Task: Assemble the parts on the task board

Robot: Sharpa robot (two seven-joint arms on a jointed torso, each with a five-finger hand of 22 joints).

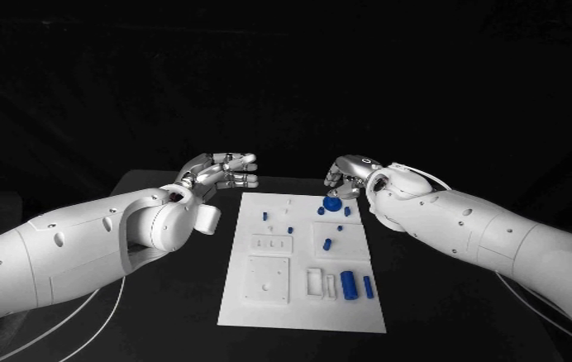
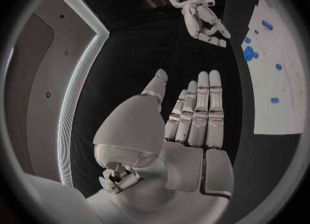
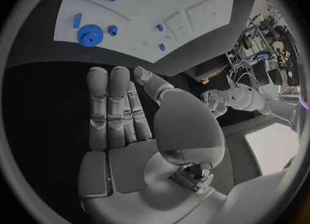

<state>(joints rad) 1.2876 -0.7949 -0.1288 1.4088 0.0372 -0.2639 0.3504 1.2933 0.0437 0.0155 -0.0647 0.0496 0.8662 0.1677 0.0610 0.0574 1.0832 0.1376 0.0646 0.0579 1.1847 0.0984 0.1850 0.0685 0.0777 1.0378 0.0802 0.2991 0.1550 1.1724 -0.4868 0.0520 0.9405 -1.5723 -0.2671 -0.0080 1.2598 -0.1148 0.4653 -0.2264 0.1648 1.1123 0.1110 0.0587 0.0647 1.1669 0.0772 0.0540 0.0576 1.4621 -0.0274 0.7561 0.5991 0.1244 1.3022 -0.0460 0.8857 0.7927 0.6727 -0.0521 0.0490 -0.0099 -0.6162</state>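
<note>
The white task board [image 1: 304, 304] lies in the middle of the black table. A blue gear [image 1: 331, 204] sits near its far right corner, with a small blue piece [image 1: 348, 210] beside it. A blue cylinder [image 1: 350, 284] and a thin blue bar [image 1: 369, 287] lie at the near right. My left hand [image 1: 221, 170] hovers off the board's far left corner, fingers straight and empty [image 2: 194, 115]. My right hand [image 1: 350, 176] hangs just beyond the gear, fingers bent, holding nothing [image 3: 119, 110]. The right wrist view has the gear [image 3: 90, 35] ahead of the fingertips.
Small blue pegs [image 1: 328, 244] dot the board's middle, and white raised fixtures [image 1: 269, 279] stand at its near left. Black table surface [image 1: 143, 329] surrounds the board on all sides. Cables trail near both forearms.
</note>
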